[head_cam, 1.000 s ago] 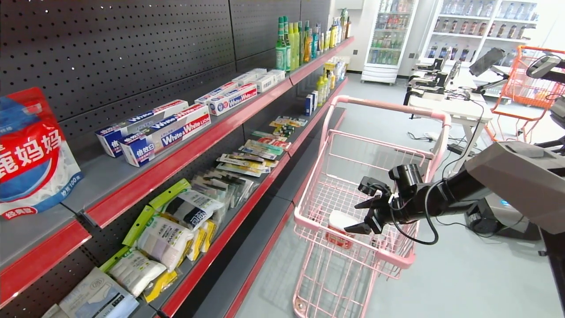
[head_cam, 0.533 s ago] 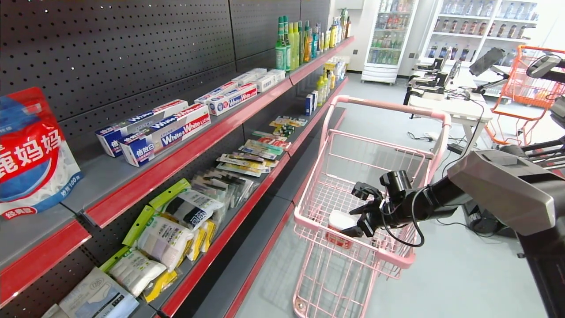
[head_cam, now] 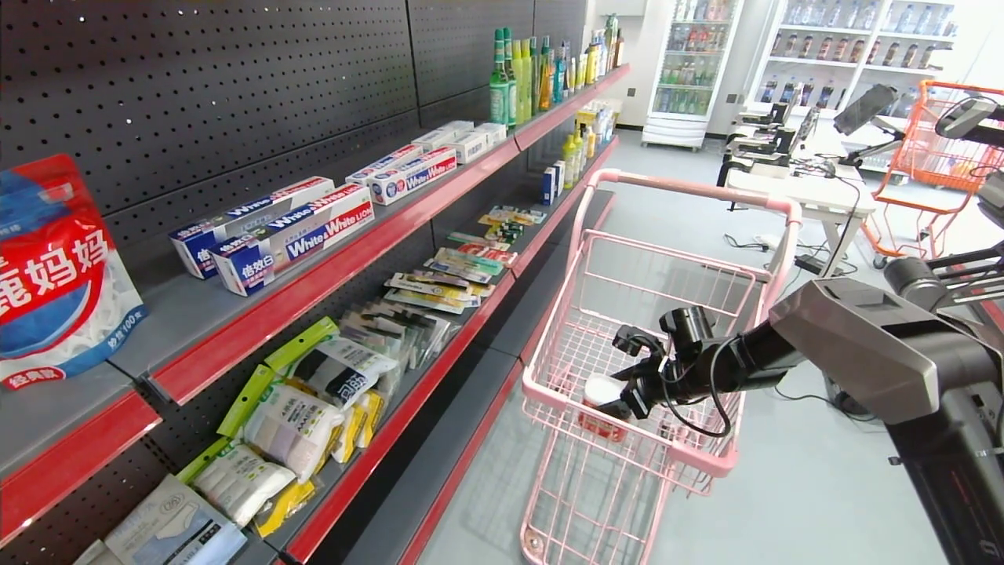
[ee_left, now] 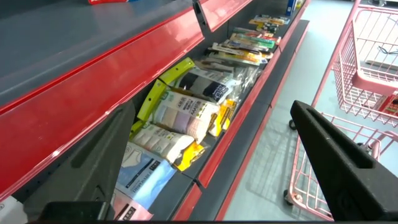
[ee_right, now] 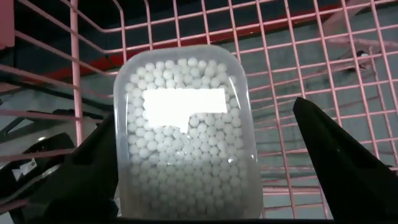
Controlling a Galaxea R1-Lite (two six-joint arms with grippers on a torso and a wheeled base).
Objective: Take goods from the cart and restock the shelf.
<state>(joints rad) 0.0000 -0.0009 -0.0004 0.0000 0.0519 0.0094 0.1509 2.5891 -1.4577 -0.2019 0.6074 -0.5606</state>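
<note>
head view: a long red-edged shelf (head_cam: 337, 275) runs along the left, carrying toothpaste boxes (head_cam: 290, 227) and, at the near end, a red and blue bag (head_cam: 55, 267), with bare grey board between them. to its right stands a pink wire cart (head_cam: 773, 205). the right gripper (head_cam: 620, 377) reaches into the cart from the right, its two fingers spread apart and holding nothing, just beside a white-lidded tub (head_cam: 600, 400) with a red label that rests at the near left of the basket. left wrist view: the left gripper (ee_left: 211, 124) hangs wide open and empty beside the lower shelf, where soft wrapped packets (ee_left: 180, 118) lie in a row, with the cart's pink wire off to the far side. right wrist view: the tub (ee_right: 186, 130) is seen lid-on, clear plastic packed with small white round tips, likely cotton swabs, lying on the cart's pink mesh (ee_right: 311, 50). the right gripper (ee_right: 205, 115) has one dark finger on each side of the tub, well spread, and whether either touches it cannot be told. as a judgement, the task is at an early point: the tub is not yet gripped or lifted, and closing on it, carrying it left and setting it on the shelf are all left to do.
</note>
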